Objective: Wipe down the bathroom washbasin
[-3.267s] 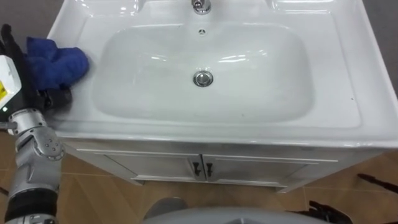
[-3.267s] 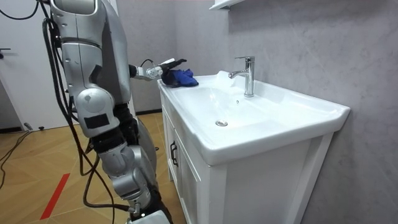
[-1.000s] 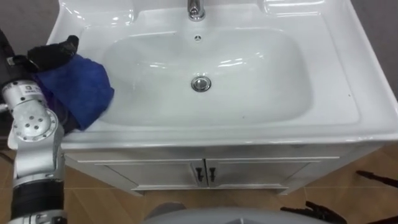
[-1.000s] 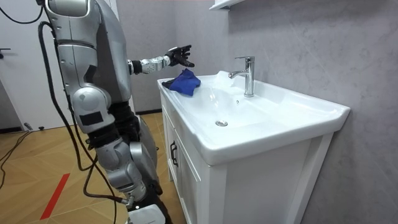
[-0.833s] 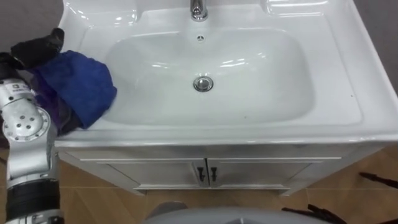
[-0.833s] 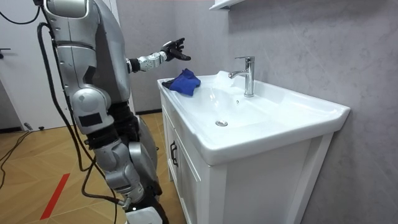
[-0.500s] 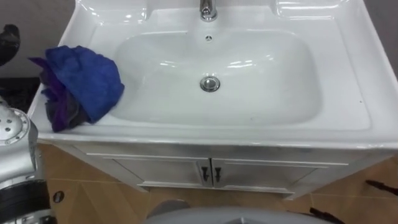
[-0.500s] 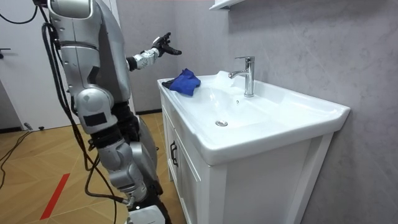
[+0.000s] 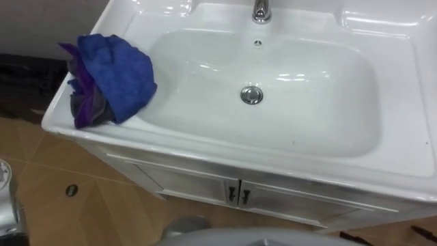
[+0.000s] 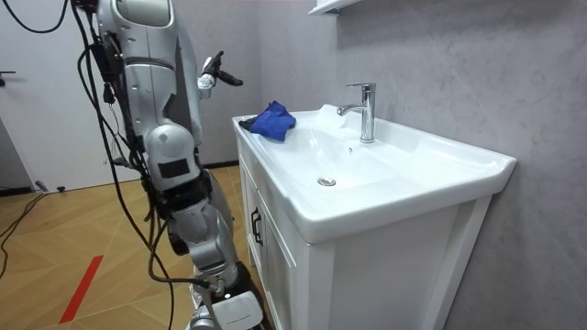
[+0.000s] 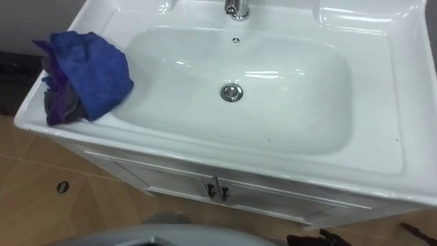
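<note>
The blue cloth (image 9: pixel 109 76) lies bunched on the flat rim at the front left corner of the white basin (image 9: pixel 321 154). Blue folds are on top and purple and grey ones show beneath. Its right edge reaches the start of the bowl's slope, and no hand touches it.

The eye views look straight down into the bowl. They show the round metal drain (image 9: pixel 251 95) at its middle, the small overflow hole (image 9: pixel 257 43) on the back wall above it, and the base of the faucet (image 9: pixel 259 10) at the top edge. Below the rim are the white cabinet (image 9: pixel 177 181) and its two small dark handles (image 9: pixel 239 195), set side by side where the doors meet.

The room view shows the faucet's full upright body and spout over the bowl. In it the robot stands on the wooden floor (image 10: pixel 55 238) in front of the vanity's doors. Its left hand (image 10: pixel 213 77) is raised near shoulder height, above and well apart from the cloth, toward the room view's left. The dark fingers look straight and spread, one pointing toward the wall, but the hand is small there and I cannot be sure.
</note>
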Robot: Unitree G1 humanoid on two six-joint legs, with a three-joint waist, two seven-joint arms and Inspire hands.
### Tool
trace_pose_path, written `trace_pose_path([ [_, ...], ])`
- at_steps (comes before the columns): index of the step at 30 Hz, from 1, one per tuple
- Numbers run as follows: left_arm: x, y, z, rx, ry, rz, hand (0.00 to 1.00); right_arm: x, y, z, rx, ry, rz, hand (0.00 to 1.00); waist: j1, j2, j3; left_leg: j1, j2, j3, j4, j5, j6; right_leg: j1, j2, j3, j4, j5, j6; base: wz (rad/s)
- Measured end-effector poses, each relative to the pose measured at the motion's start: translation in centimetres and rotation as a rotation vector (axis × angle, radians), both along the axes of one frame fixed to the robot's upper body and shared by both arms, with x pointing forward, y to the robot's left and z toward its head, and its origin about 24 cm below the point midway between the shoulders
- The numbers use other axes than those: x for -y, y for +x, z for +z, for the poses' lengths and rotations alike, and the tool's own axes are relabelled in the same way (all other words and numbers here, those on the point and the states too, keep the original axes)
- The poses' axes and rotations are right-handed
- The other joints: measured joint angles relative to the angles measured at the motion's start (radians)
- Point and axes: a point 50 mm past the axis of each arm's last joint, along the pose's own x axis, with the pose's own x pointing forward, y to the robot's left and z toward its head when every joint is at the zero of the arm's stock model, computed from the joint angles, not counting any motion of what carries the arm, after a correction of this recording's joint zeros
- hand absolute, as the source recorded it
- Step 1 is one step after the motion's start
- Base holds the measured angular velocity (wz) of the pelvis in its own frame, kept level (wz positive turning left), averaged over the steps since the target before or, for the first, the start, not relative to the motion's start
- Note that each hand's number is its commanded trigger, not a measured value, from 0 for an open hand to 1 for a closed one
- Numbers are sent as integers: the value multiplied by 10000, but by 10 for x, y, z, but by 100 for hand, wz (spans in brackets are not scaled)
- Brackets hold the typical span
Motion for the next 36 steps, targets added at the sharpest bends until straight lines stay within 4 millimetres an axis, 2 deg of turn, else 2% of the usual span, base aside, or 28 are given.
trace_pose_path([
  [3, -4, -15, -13, -718, -129, 301, 0, 0, -3, 0, -93, -9, 34, 0, 162, -104, -2, -33, -23, -102, 6, 9, -12, 3, -15, -125, 9, -3, 3, 9],
  [5, -6, -25, -23, -1325, -89, 586, 0, 0, -1, 0, -2, 16, 65, 0, 183, -200, -38, -118, -59, -231, 32, 17, -15, -9, -32, -224, 12, -8, 10, 15],
  [8, -5, -44, -47, -2571, -333, 1012, 0, -1, -3, 0, 44, 199, 123, 0, 158, -330, -66, -147, -82, -318, 37, 18, -16, 17, -43, -324, 7, -19, 28, 10],
  [9, -3, -53, -57, -3055, -561, 1122, 0, -3, -5, 0, 36, 339, 180, 0, 150, -436, -67, -143, -90, -344, 28, 22, -21, 42, -34, -332, -10, -20, 28, 8],
  [12, 9, -77, -90, -4417, -1463, 1359, 0, -5, -5, -1, 5, 539, 325, 0, 148, -609, -61, -165, -80, -347, 54, 21, -23, 13, -28, -332, -9, -19, 27, 2],
  [14, 22, -89, -111, -5349, -2087, 1214, 0, -7, -5, -1, -7, 727, 490, 0, 137, -788, -60, -316, -97, -484, 158, 15, -22, 10, -19, -513, -64, -18, 27, 15],
  [16, 28, -100, -123, -6053, -2466, 1137, 0, -7, -7, -1, -96, 843, 472, 0, 138, -898, -53, -352, -117, -500, 163, 19, -23, 59, -2, -576, -216, -19, 28, 5],
  [19, 36, -124, -144, -7679, -3258, 1091, 0, -7, -9, -1, -214, 871, 474, 0, 121, -931, -41, -358, -123, -493, 166, 19, -21, 90, -3, -637, -343, -18, 28, 0],
  [24, 53, -147, -170, -9763, -4803, 496, 0, -8, -13, -2, -461, 1103, 424, 0, 44, -968, -19, -355, -113, -499, 170, 20, -23, 96, -1, -648, -350, -18, 27, 0],
  [29, 62, -153, -181, -10655, -6017, -48, 0, -8, -10, -2, -434, 1192, 636, 0, -181, -1031, 19, -347, -111, -460, 164, 17, -20, 114, -1, -603, -317, -16, 27, -3],
  [32, 69, -147, -186, -10890, -6537, -655, 0, -9, -6, -2, -430, 1300, 694, 0, -273, -1037, 21, -347, -86, -324, 127, 15, -15, 67, 5, -457, -322, -11, 26, -12],
  [33, 72, -143, -189, -10916, -6785, -881, 0, -9, -6, -2, -415, 1345, 696, 0, -336, -989, -5, -343, -65, -259, 128, 10, -8, 53, 14, -420, -327, 4, 28, -13],
  [36, 78, -133, -192, -10974, -7174, -1524, 0, -10, -4, -2, -310, 1422, 733, 0, -511, -1017, 13, -292, -23, -87, 99, -1, 4, 21, 36, -245, -339, 38, 33, -17],
])
